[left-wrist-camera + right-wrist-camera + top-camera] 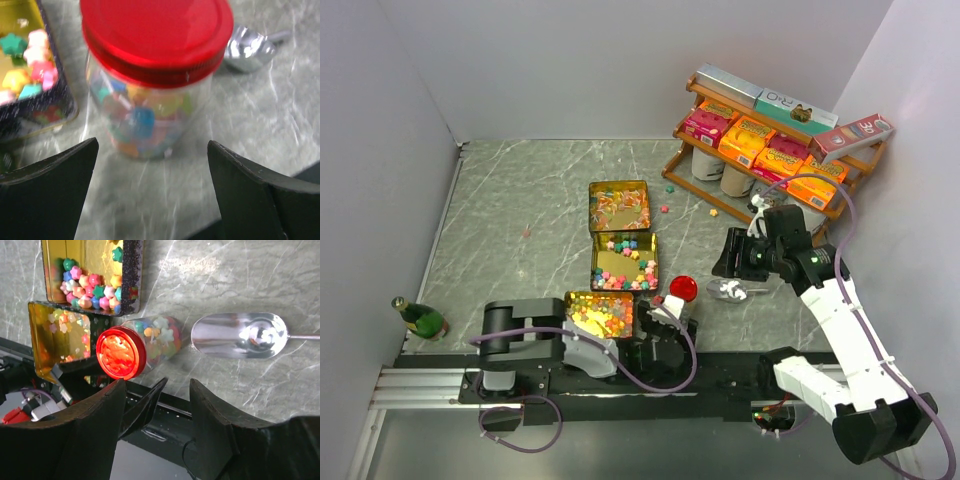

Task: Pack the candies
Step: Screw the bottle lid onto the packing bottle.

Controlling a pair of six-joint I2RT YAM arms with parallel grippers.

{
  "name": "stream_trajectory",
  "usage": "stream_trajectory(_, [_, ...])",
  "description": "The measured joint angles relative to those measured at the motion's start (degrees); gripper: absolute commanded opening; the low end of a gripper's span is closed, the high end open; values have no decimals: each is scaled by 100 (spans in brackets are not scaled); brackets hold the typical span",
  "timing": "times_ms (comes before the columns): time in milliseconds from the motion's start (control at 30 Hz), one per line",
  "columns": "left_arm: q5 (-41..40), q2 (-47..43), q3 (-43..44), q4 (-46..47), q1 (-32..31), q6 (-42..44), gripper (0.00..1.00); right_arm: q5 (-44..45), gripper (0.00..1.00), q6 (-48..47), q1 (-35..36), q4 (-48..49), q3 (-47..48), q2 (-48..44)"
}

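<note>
While the left gripper [152, 150] stands with its jaws spread wide and nothing between them, a clear jar [150, 115] sits upright just ahead of its fingertips, apart from both. The jar is capped by a red lid [155, 35] and filled with candies [142, 120]. To the jar's left a gold tray [67, 107] holds more star-shaped sweets. Beyond it to the right lies a metal scoop [247, 47]. The right gripper [156, 390] hangs over that scoop, jaws partly parted and empty. Farther off, stray candies dot the table [520, 200] before a wooden shelf [672, 160] of boxes [745, 140].
</note>
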Motion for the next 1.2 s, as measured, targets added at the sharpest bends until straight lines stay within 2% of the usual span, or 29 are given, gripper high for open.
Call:
stream_trajectory(300, [42, 597, 2, 1582, 258, 901, 99, -114, 59, -7, -28, -42, 2, 37])
stream_trajectory(400, [37, 686, 2, 1867, 332, 1082, 94, -227, 58, 24, -31, 28, 2, 160])
stream_trajectory(467, [37, 691, 2, 2037, 365, 1185, 83, -299, 56, 57, -39, 127, -7, 247])
stream_trajectory(500, [37, 691, 2, 2131, 393, 1231, 74, -332, 56, 59, -44, 173, -11, 278])
stream_trajectory(633, [52, 702, -15, 2282, 411, 1421, 62, -577, 54, 125, -48, 540, -37, 415])
stream_trajectory(900, [168, 782, -94, 2603, 411, 1694, 61, -962, 50, 140, -48, 1139, -205, 955])
stream_trajectory(1000, [245, 850, -94, 2761, 413, 1768, 60, -1056, 44, 111, -15, 1156, -295, 1067])
stream_trajectory(1200, [365, 918, -96, 2933, 426, 1864, 59, -1241, 43, 68, 125, 1226, -404, 1228])
